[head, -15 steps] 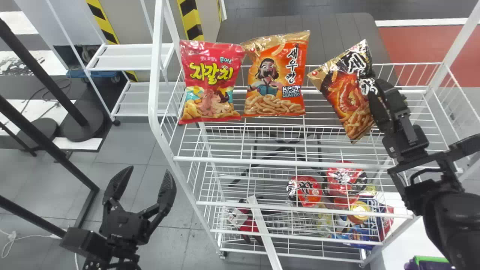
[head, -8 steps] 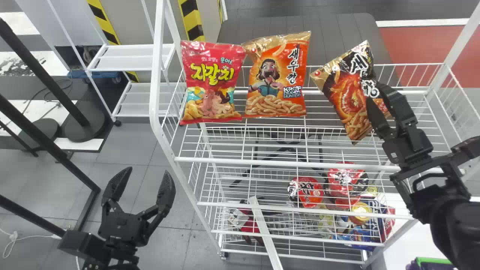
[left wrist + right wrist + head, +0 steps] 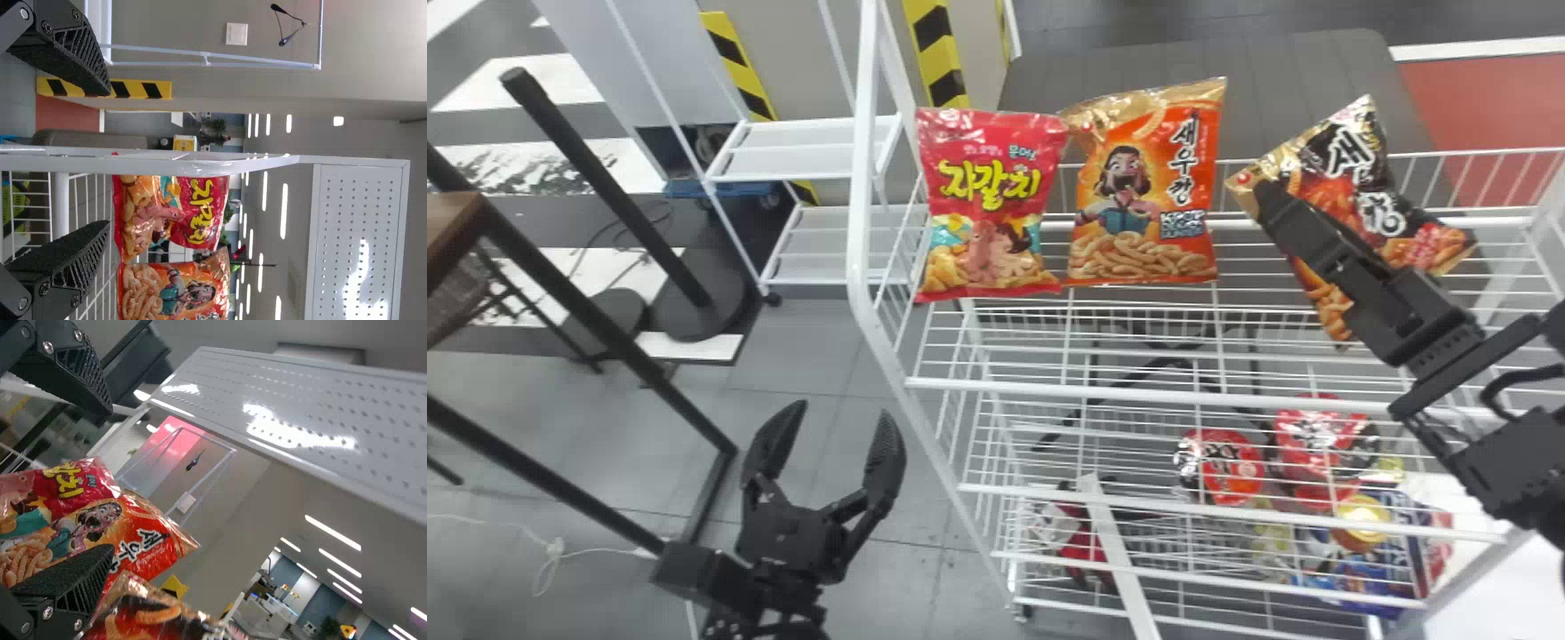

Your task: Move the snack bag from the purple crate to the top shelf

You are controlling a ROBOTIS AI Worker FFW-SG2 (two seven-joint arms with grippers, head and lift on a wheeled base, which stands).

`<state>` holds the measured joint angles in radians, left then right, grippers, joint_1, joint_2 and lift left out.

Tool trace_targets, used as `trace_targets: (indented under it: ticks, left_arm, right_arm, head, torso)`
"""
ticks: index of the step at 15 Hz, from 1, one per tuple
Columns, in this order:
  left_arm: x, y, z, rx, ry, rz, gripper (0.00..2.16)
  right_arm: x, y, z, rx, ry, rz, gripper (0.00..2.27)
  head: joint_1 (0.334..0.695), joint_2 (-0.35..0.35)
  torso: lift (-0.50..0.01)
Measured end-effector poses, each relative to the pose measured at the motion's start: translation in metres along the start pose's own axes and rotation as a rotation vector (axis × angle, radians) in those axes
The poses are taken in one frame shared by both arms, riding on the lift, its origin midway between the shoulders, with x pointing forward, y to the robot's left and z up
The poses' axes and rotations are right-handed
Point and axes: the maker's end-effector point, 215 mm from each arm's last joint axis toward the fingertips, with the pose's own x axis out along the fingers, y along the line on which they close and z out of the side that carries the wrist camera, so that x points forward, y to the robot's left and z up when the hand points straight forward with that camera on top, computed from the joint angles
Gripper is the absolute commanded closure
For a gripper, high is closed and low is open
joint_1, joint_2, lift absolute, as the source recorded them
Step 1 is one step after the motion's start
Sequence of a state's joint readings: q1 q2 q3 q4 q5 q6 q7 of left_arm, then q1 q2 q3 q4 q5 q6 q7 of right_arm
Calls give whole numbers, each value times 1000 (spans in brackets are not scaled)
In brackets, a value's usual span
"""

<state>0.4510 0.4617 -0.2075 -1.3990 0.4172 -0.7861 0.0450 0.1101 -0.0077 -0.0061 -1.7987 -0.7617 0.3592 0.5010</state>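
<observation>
The black-and-orange snack bag (image 3: 1356,147) leans at a tilt on the top wire shelf (image 3: 1174,388), right of a red bag (image 3: 991,204) and an orange bag (image 3: 1145,191). Crossing before its front is my right gripper (image 3: 1294,222), which hides part of the print. In the right wrist view, the open right gripper (image 3: 108,480) has its fingers spread; the dark bag (image 3: 143,617) lies outside them, beside one finger. My left gripper (image 3: 839,422) is parked open, left of the rack; the left wrist view shows the left gripper (image 3: 109,157) with nothing held.
Noodle cups (image 3: 1221,467) and other packages (image 3: 1369,569) occupy the lower wire shelves. A white rack post (image 3: 863,178) rises between my left gripper and the bags. Black poles (image 3: 596,320) stand at the left. A perforated white panel (image 3: 287,420) is near the right gripper.
My right gripper has come off the dark bag's right side and swung across its front. The bag now spreads wider to the right. The head view has turned left, shifting the scene rightward.
</observation>
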Motion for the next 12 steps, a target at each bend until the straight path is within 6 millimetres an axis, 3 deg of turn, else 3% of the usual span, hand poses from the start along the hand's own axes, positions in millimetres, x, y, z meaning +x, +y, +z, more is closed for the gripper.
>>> trace_targets:
  ticks: [2,5,7,9,12]
  left_arm:
    - [0,1,1,1,-1,3,134]
    - [0,2,1,2,-2,4,134]
    - [-1,3,1,3,-3,4,134]
    - [-2,2,2,2,-3,3,134]
    - [-6,-2,4,3,-6,-4,134]
  right_arm:
    - [7,20,10,-132,19,-46,167]
    - [2,16,16,-252,127,-160,167]
    - [-13,-3,25,-292,193,-221,167]
    - [-46,-37,31,-317,309,-317,167]
    - [-90,-77,55,-357,425,-423,161]
  head:
    - [695,281]
    - [695,279]
    - [695,262]
    - [695,213]
    - [695,128]
  torso:
    - [0]
    - [0]
    - [0]
    - [0]
    - [0]
